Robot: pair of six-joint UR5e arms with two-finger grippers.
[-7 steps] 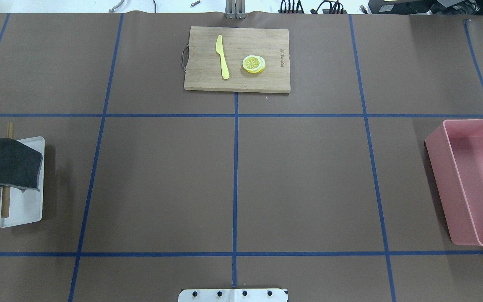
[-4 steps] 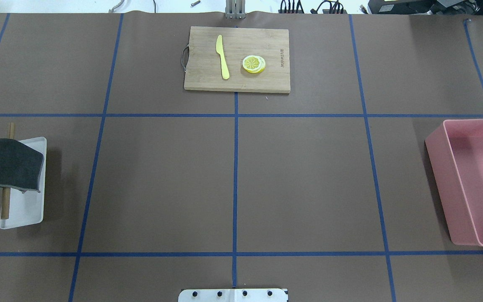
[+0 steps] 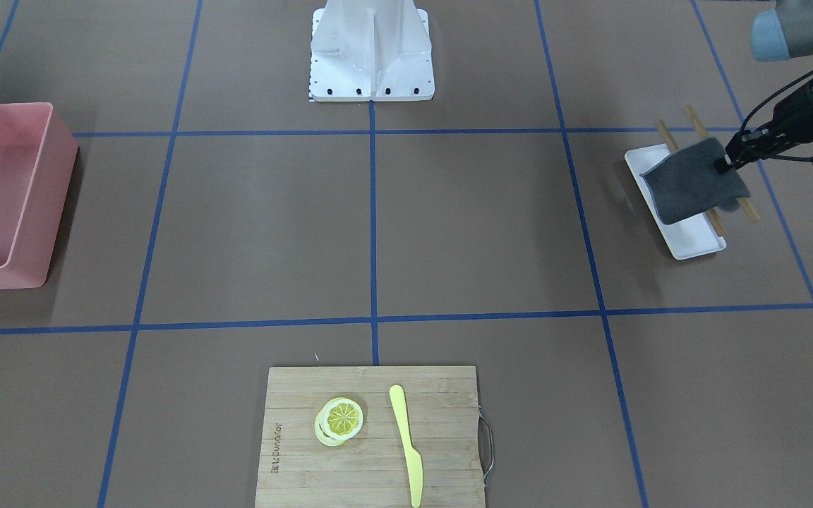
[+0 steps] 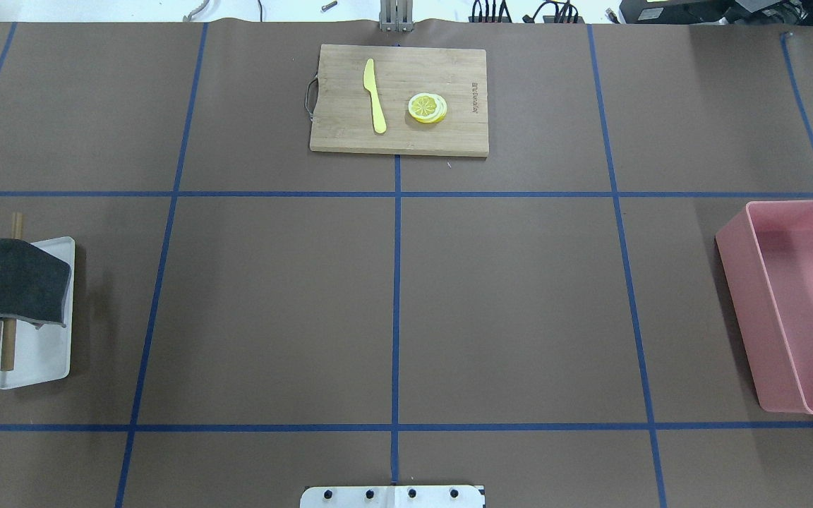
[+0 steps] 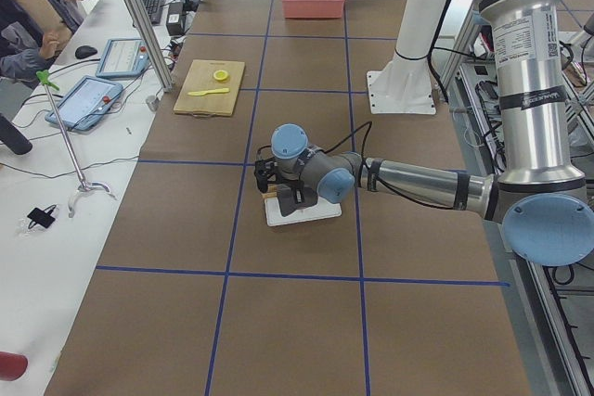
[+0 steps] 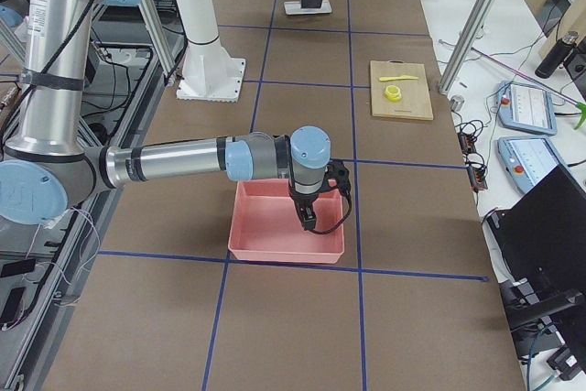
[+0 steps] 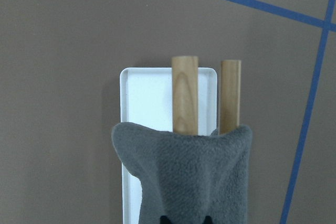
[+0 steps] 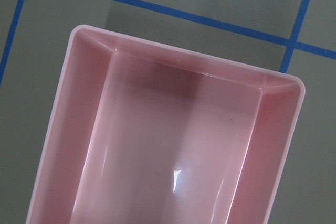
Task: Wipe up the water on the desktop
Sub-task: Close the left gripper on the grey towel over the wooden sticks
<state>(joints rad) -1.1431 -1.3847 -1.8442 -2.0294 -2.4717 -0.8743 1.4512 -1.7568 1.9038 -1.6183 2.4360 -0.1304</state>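
The desktop is matte brown with blue tape lines; I see no water on it. My left gripper is shut on a grey cloth at the table's left side. The cloth drapes over two wooden rods above a white tray. The left wrist view shows the cloth over the rods. My right gripper hangs over a pink bin; I cannot tell if it is open or shut.
The pink bin stands at the right edge and looks empty in the right wrist view. A bamboo cutting board at the far middle carries a yellow knife and lemon slices.
The cloth, the rods and the white tray have shifted slightly toward the robot's side of the table. Nothing else has moved.
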